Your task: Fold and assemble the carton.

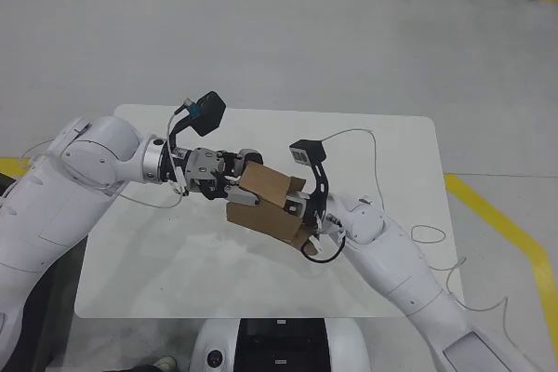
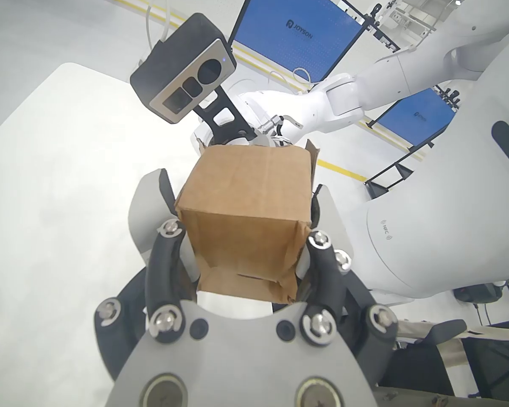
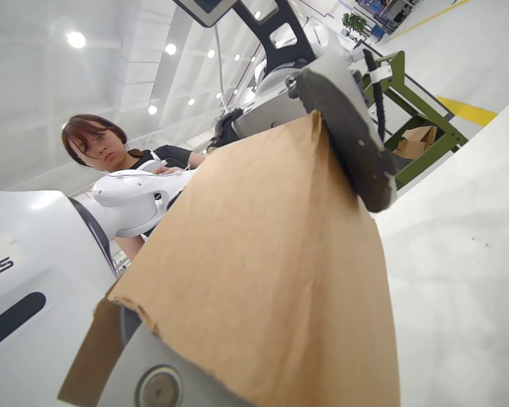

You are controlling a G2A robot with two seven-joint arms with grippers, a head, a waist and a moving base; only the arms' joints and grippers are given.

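Spanning the gap between both arms, the brown carton (image 1: pixel 265 200) hangs above the middle of the white table (image 1: pixel 167 270), its long axis running slantwise from one wrist to the other.

Left gripper (image 1: pixel 234 183): at the carton's far-left end. In the left wrist view its jaws are closed on the carton (image 2: pixel 246 196), one of the grey fingers (image 2: pixel 150 209) pressing each side wall. The end that faces this wrist has its flaps folded inward. From the right wrist view, a dark ribbed pad (image 3: pixel 352 158) of this same gripper bears against the carton's (image 3: pixel 258 256) upper edge.

Right gripper (image 1: pixel 307 221): at the opposite end, touching the carton where short flaps (image 1: pixel 298 189) stand open and splay outward. The cardboard hides the jaws here, so whether they are open or closed cannot be told.

Wrist cameras: a black unit (image 1: pixel 207 107) rises on a bracket over the left wrist, and a second one (image 1: pixel 302 152) stands over the right wrist, just above the carton's open end.

Surroundings: a yellow floor line (image 1: pixel 502 219) runs past the table's right side. A green metal cart (image 3: pixel 411 129) stands beyond the table's edge in the right wrist view.
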